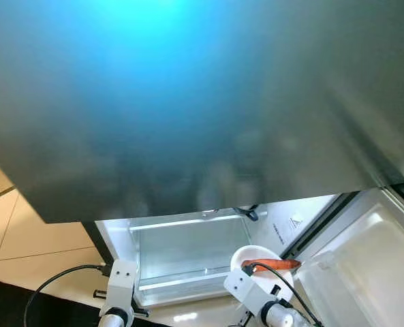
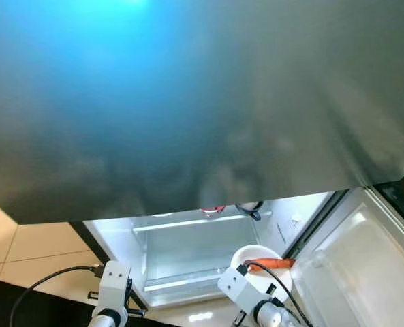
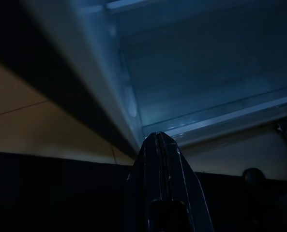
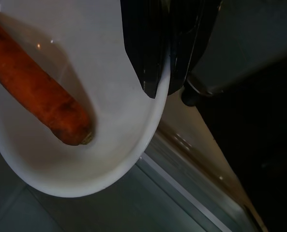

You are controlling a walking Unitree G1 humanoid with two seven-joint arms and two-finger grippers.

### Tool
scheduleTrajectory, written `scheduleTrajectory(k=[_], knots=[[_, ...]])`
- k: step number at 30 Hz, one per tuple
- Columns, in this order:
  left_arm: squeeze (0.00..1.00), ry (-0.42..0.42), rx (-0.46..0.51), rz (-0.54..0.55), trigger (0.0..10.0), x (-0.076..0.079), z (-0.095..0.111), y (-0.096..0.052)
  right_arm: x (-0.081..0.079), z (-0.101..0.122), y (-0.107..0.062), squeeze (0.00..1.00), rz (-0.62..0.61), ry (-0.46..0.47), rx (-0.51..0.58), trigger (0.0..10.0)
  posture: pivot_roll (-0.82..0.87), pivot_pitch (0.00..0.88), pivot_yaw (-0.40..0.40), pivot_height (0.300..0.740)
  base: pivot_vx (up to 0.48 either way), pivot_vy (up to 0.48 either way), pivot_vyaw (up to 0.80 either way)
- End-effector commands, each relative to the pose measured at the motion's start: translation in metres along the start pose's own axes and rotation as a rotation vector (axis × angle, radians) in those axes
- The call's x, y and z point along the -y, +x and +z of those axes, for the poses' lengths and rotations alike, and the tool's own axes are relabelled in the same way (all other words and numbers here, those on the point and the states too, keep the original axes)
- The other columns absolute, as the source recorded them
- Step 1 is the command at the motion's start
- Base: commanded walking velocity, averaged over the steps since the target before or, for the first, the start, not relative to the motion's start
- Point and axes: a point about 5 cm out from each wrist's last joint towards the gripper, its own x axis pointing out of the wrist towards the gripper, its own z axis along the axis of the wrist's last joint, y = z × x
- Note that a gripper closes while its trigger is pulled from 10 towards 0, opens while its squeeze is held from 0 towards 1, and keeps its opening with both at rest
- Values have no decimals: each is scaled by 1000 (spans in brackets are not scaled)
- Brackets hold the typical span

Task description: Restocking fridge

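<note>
A white plate (image 1: pixel 251 255) carries an orange carrot (image 1: pixel 275 263) and hangs in front of the lit, open lower fridge compartment (image 1: pixel 181 248), toward its right side. My right gripper (image 4: pixel 163 86) is shut on the plate's rim, one black finger on each side of the edge. In the right wrist view the carrot (image 4: pixel 39 94) lies across the plate (image 4: pixel 109 159), away from the fingers. My left gripper (image 3: pixel 158 137) is shut with nothing in it, low by the compartment's left front corner. The compartment's shelf looks bare.
The fridge's dark grey upper door (image 1: pixel 188 102) looms close overhead. The open lower door (image 1: pixel 365 272) with its white bins stands at the right. Beige floor tiles (image 1: pixel 24 235) and a dark mat (image 1: pixel 11 306) lie at the left.
</note>
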Motion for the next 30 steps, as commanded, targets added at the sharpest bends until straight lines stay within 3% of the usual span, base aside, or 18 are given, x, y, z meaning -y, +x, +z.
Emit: scheduleTrajectory(k=[1,30], knots=[[0,-4,-17,10,10000,-3,-6,-4,2,-2,-1,0,-12,3,-8,10000,-92,113,-37,740,0,0,0],[0,-17,-25,-3,10000,-4,-6,-4,3,1,0,0,-11,18,4,10000,-86,118,-42,740,0,0,0]])
